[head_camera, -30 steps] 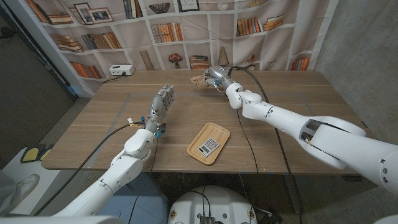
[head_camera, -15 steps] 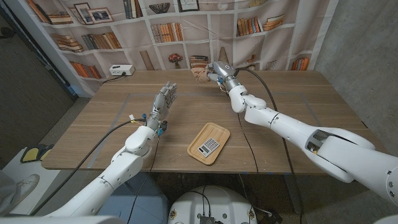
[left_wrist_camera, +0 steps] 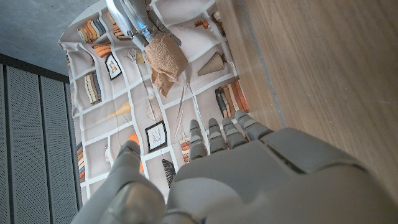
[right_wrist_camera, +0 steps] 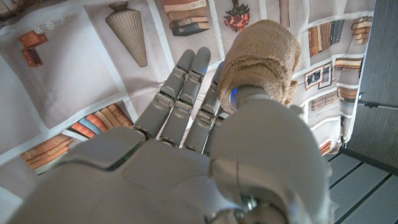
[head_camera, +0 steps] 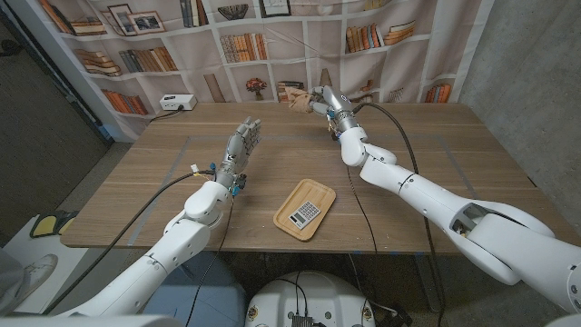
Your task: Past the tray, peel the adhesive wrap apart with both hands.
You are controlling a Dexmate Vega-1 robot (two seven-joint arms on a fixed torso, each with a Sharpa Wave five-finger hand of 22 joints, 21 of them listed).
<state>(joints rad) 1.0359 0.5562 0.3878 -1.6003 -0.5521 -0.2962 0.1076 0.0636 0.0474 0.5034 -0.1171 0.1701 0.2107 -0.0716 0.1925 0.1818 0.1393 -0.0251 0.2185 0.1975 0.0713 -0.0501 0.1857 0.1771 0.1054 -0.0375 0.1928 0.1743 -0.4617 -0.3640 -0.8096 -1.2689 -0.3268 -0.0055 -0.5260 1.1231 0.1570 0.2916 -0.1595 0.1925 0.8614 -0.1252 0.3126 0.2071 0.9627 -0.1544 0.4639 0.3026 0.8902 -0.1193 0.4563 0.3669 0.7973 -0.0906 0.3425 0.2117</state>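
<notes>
The adhesive wrap (head_camera: 295, 102) is a tan, crumpled roll held by the right hand (head_camera: 324, 103), lifted above the far edge of the worktop (head_camera: 427, 154) at roughly 12 o'clock from the tray (head_camera: 305, 209). In the head view, the right arm reaches from the 4 o'clock corner across the worktop, placing the wrap past the tray as the task specifies; the elevated position appears intended to leave clearance for a two-handed pull. The left hand (head_camera: 238, 148) is raised above the worktop at about 10 o'clock from the tray, fingers spread and empty, well apart from the wrap, with its palm apparently turned toward the right hand, consistent with preparing to receive the loose end. The tray lies near the front centre of the worktop with a small calculator-like item (head_camera: 306, 213) in it; neither hand touches it. In the left wrist view, the left hand (left_wrist_camera: 217, 180) shows its fingers extended and apart with nothing between them, and the wrap (left_wrist_camera: 164, 61) hangs from the right hand's fingertips (left_wrist_camera: 134, 17) against the bookshelf backdrop (left_wrist_camera: 106, 87), a loose flap trailing from it. In the right wrist view, the right hand (right_wrist_camera: 205, 143) pinches the wrap (right_wrist_camera: 261, 56) between thumb and finger while the other fingers (right_wrist_camera: 180, 93) extend straight beside it. Judgement: the peel has not started; the left hand must first close the gap and grip the free flap.
</notes>
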